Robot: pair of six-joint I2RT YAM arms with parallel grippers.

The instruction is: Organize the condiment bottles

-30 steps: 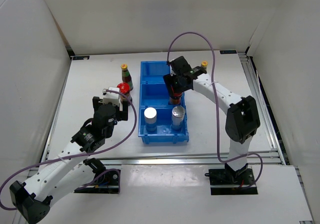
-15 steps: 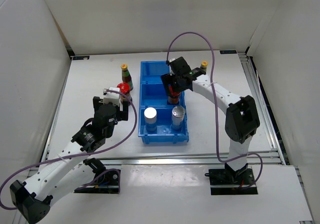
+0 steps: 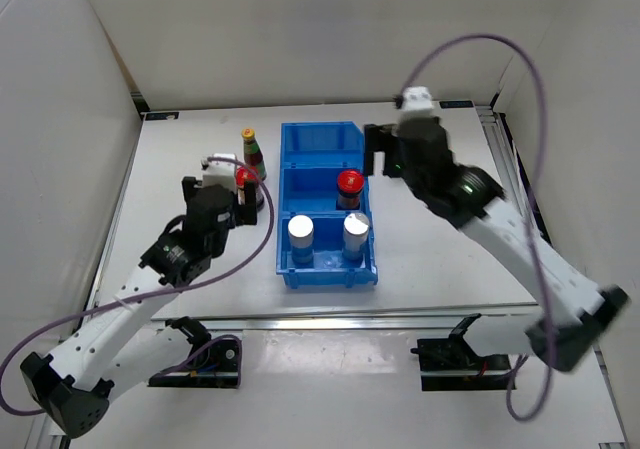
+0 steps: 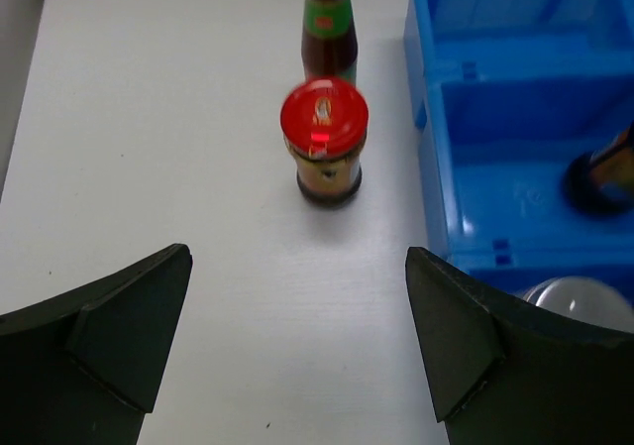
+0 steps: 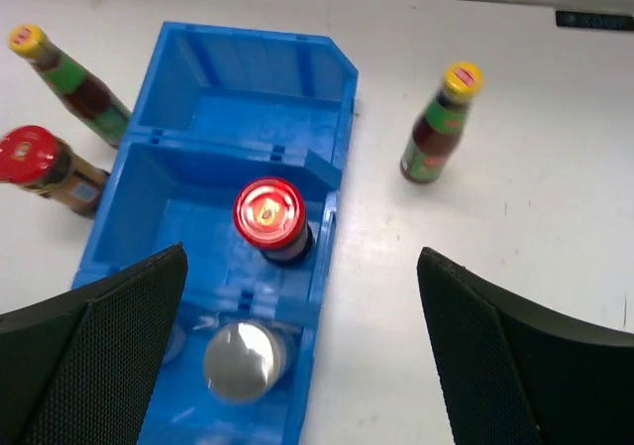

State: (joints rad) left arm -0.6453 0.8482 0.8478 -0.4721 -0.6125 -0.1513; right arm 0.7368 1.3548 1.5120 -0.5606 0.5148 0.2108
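Leftmost, the left gripper [image 4: 297,265] hangs high over the table [image 4: 149,118], its fingers spread wide and holding nothing. The loose red-lidded jar [image 4: 324,143] stands upright just beyond the gap between them. Just behind that jar, farther away, is the left yellow-capped bottle [image 4: 329,29], also upright. The two look close together, but I cannot tell whether they touch.

To their right is the blue bin [image 3: 325,134]. Its far compartment is bare. Its middle compartment holds the binned red-lidded jar [image 5: 269,217], towards the right wall. Its near compartment holds the left silver-topped bottle [image 3: 300,231] and the right silver-topped bottle [image 3: 357,226] side by side.

The right gripper [image 5: 302,262] hovers high above the bin, jaws wide apart and empty. The right yellow-capped bottle [image 5: 436,123] stands on the table to the right of the bin, apart from its wall.

The step in hand appears to be the left arm taking the loose jar to join its twin. To do it well:

- Drive forward and down so the jar sits centred between the fingers.
- Close on the body below the lid, where the glass is straighter.
- Stop short of the slim bottle behind, which would tip easily.
- Keep the right finger off the bin wall.
- Lift upright, clear the rim, and lower into the free left part of the middle compartment.
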